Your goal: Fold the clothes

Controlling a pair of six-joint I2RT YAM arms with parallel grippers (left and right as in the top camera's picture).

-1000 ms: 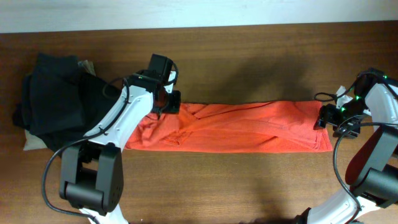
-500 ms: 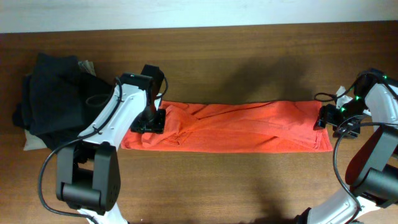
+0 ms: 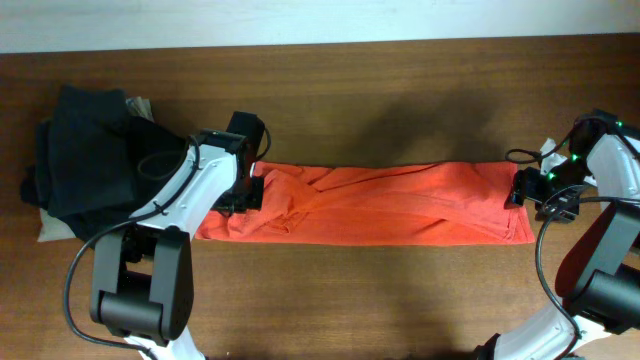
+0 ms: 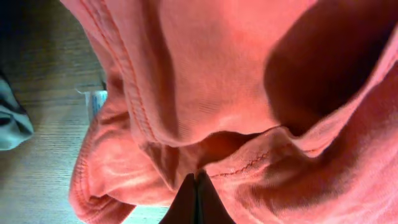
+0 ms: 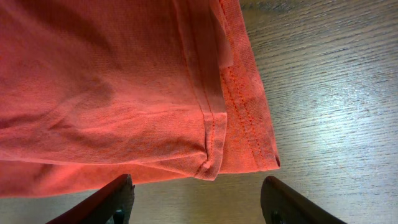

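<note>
The red-orange T-shirt [image 3: 400, 203] lies as a long folded strip across the middle of the table. Its lettering is hidden. My left gripper [image 3: 248, 192] is at the strip's rumpled left end. In the left wrist view its fingers [image 4: 197, 186] are pressed together with their tips pinching a fold of the shirt [image 4: 205, 81], which fills the frame. My right gripper [image 3: 532, 196] is at the strip's right end. In the right wrist view it [image 5: 199, 202] is wide open, low over the wood, with the shirt's hemmed corner [image 5: 211, 155] just beyond the fingers and not touching them.
A pile of black garments [image 3: 85, 160] lies at the far left on a beige cloth [image 3: 48, 232], close to my left arm. A dark edge of it shows in the left wrist view [image 4: 9, 121]. Bare wood [image 3: 380, 300] runs in front of the strip.
My left gripper moved down and left from the shirt's upper left edge and has just closed. The right arm has not moved.
</note>
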